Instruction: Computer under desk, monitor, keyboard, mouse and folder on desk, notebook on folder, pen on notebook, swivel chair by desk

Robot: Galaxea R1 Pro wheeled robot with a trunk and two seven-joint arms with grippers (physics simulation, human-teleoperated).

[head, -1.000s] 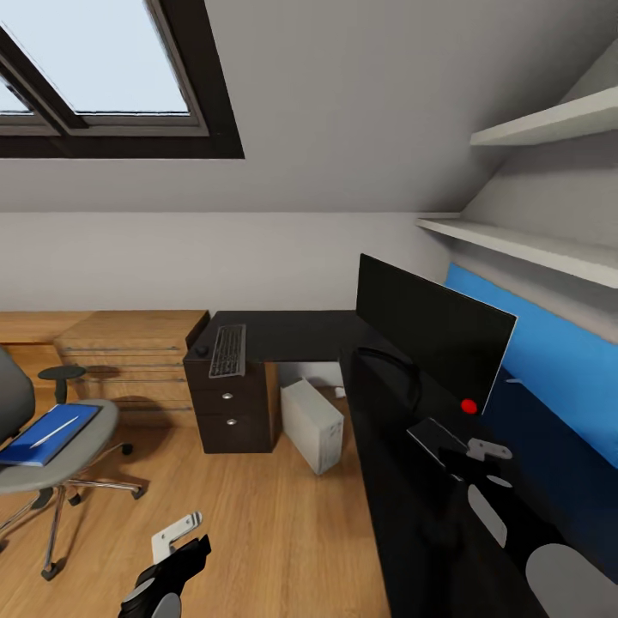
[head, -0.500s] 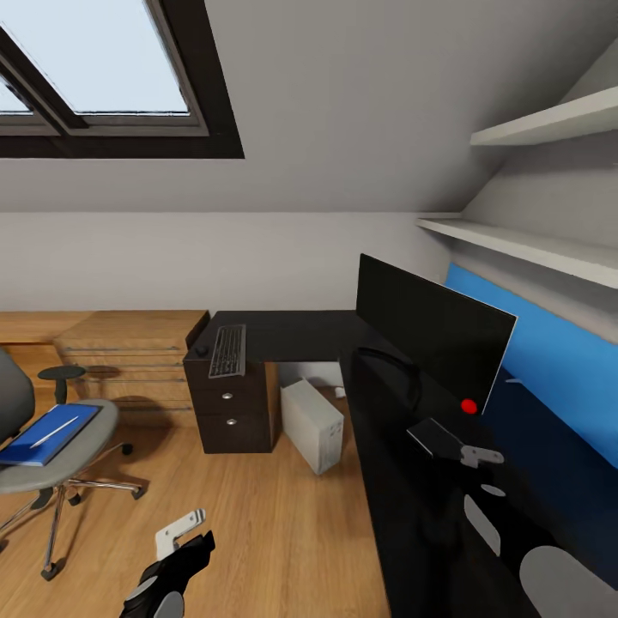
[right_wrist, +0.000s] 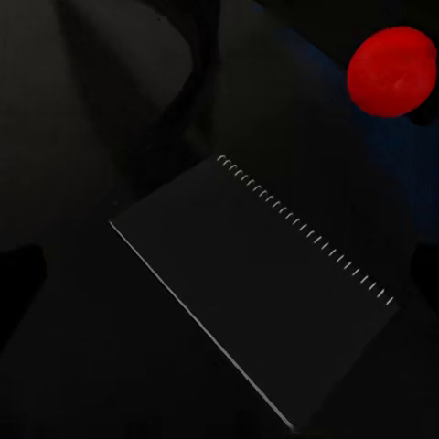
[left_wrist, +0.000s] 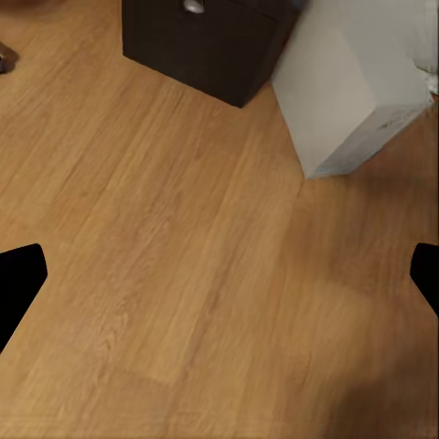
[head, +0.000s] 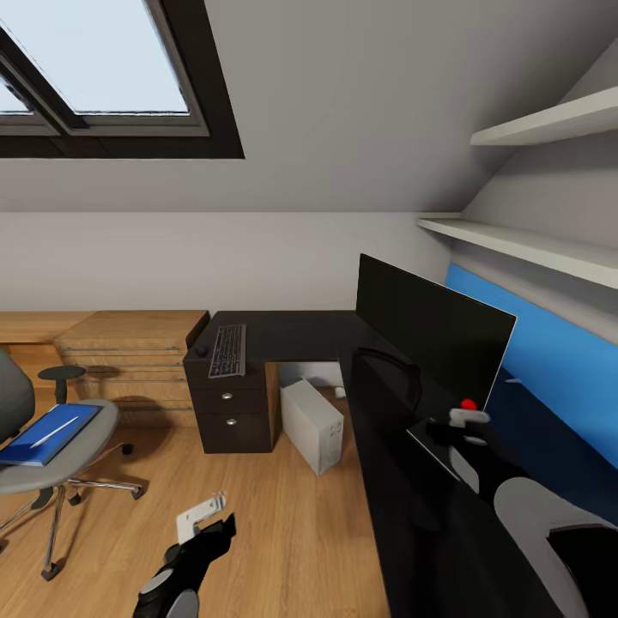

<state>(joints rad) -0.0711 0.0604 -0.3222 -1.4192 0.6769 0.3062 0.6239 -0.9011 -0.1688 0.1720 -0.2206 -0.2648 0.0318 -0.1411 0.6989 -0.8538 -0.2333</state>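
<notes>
The monitor (head: 433, 330) and keyboard (head: 227, 349) sit on the table (head: 300, 330), computer (head: 312, 425) beneath; folder (head: 47, 433) and pen (head: 54, 432) remain on the chair (head: 51, 455). Right gripper (head: 468, 418) hovers above the notebook (right_wrist: 261, 302), spread uncertain; left gripper (left_wrist: 219, 274) spread, empty

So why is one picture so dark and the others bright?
The right wrist view looks down at the black desk in shade, so the notebook barely stands out; the head view gets daylight from the skylight; the left wrist view shows evenly lit wood floor.
</notes>
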